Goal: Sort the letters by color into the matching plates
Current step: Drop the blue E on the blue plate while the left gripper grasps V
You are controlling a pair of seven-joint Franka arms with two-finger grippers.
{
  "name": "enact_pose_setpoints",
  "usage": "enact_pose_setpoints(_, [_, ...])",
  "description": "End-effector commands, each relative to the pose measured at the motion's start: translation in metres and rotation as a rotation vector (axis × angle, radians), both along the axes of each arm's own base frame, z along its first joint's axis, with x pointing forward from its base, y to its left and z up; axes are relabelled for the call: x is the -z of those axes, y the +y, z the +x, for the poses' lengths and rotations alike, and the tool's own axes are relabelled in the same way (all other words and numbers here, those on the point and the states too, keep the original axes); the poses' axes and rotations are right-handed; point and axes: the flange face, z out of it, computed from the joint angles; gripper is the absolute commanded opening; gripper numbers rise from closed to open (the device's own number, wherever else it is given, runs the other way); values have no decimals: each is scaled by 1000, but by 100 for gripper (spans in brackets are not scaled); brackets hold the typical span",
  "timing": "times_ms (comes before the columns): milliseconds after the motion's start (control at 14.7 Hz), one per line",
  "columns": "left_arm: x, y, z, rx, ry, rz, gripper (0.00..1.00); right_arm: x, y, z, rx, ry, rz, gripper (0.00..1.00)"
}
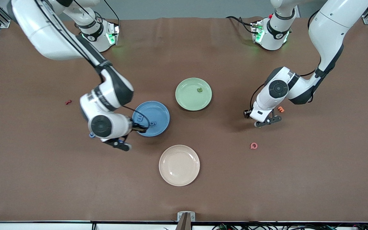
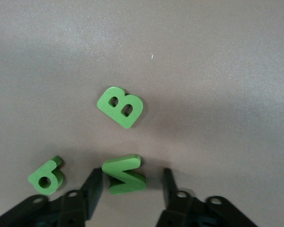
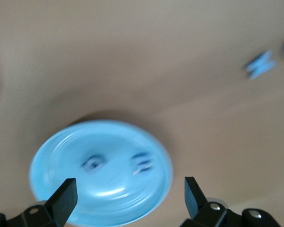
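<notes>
I see the brown worktop (image 1: 43,179) with both arms bent low over it: my right pincer (image 3: 130,196) hangs spread wide over the blue plate (image 1: 158,123), which holds two blue letters (image 3: 143,162), while my left pincer (image 2: 132,189) sits down at the worktop with its fingers apart around a green N-shaped letter (image 2: 124,175). Beside that lie a green B (image 2: 120,107) and a green 6 (image 2: 46,176); the green plate (image 1: 187,99) carries one green letter (image 1: 199,90), the cream plate (image 1: 171,172) lies nearest the front camera, and a pink letter (image 1: 253,146) lies near it.
</notes>
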Motion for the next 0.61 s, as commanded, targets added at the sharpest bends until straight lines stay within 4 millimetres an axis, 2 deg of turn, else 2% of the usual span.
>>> enact_pose_setpoints(0, [1, 0, -1, -8, -20, -12, 41, -22, -53, -4, -52, -72, -36, 100])
enact_pose_setpoints(68, [1, 0, 0, -9, -23, -15, 36, -21, -70, -7, -56, -92, -43, 100])
enact_pose_setpoints(136, [1, 0, 0, -9, -23, -15, 31, -15, -88, -7, -72, -113, -51, 95])
enact_pose_setpoints(204, [0, 0, 0, -9, -25, -15, 27, -7, -105, -8, -102, -126, -52, 82])
enact_pose_setpoints(340, [-1, -1, 1, -9, -29, -14, 23, 9, -136, -7, -128, -151, -25, 66])
enact_pose_setpoints(544, [-11, -9, 4, -28, -51, -13, 22, 28, -173, -3, -168, -228, 2, 66])
